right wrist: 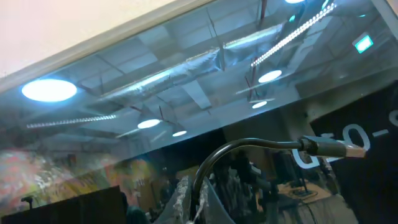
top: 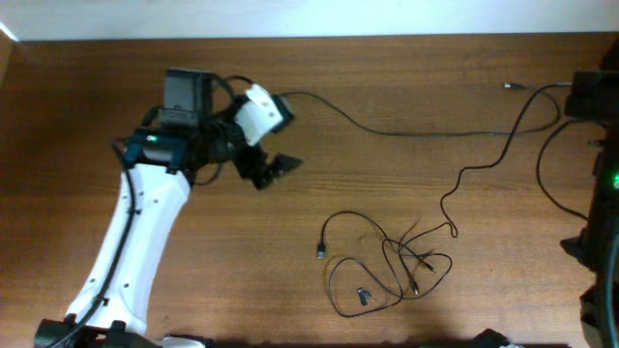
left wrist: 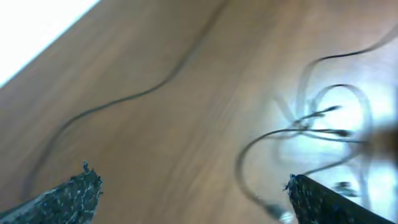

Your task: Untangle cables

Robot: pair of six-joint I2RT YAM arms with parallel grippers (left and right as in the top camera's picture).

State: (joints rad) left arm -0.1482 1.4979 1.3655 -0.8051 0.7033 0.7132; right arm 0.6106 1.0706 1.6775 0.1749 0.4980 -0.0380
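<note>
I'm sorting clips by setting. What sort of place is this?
Likely an indoor robot lab or workshop: a wooden table with a white robot arm and loose cables, and, in the right wrist view, round ceiling lights and bare ducts.

Left arm point(top: 145, 222) extended, jaws wide apart; right jaws clamped on cable point(right wrist: 249, 143).

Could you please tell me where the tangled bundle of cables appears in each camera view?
Overhead: the tangled bundle lies on the table, lower centre-right.
Left wrist: the tangled bundle is blurred, right of centre.
Right wrist: not in it; the camera faces a ceiling, with only a plug-tipped cable in view.
Shared landmark: the long cable, upper centre overhead; in the left wrist view the long cable runs left of the tangled bundle.
</note>
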